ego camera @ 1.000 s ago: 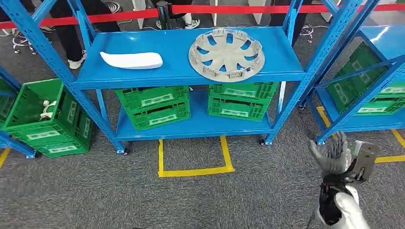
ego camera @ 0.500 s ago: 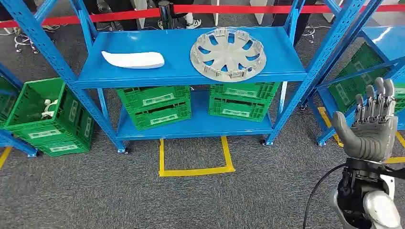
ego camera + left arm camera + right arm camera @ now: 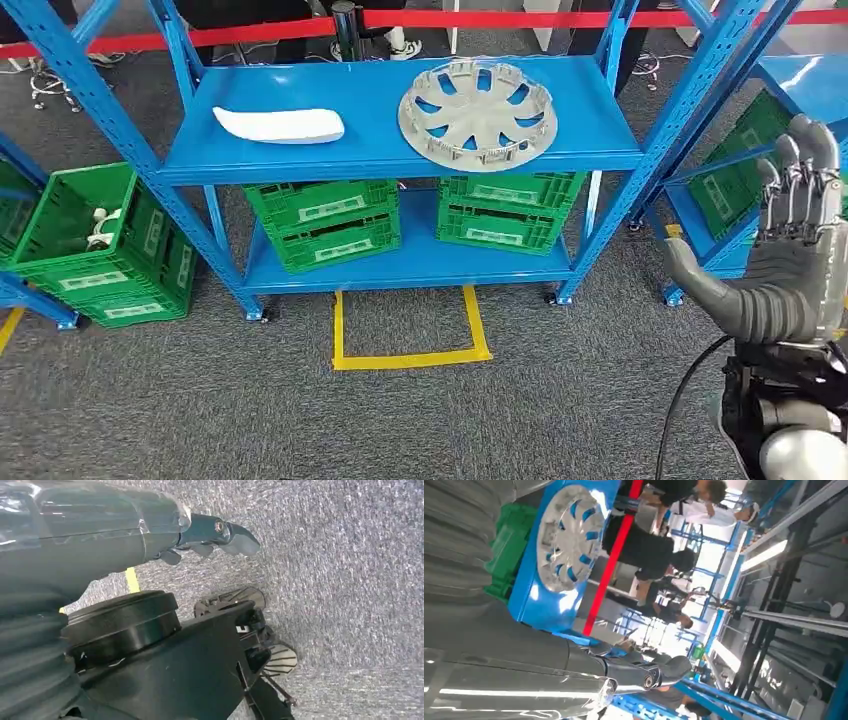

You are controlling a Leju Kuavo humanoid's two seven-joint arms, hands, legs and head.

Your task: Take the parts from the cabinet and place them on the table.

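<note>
Grey spoked hubcap (image 3: pixel 476 111), white curved panel (image 3: pixel 279 124) flat on blue steel shelf (image 3: pixel 370 155); right robot hand (image 3: pixel 785 262) spread, empty.

Matt grey plastic wheel cover (image 3: pixel 476 111), painted-metal shelf (image 3: pixel 300 160)

Head view high, facing shelf (image 3: pixel 400 150); right wrist shares it; left wrist floorward.

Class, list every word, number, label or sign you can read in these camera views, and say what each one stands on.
No text can be read.
Green crates: pale label panels, print too small to read.
Crate on the floor: pale label, too blurred.
Dark robot part: a small white mark, illegible.
Wheel cover and white part: no markings visible.
</note>
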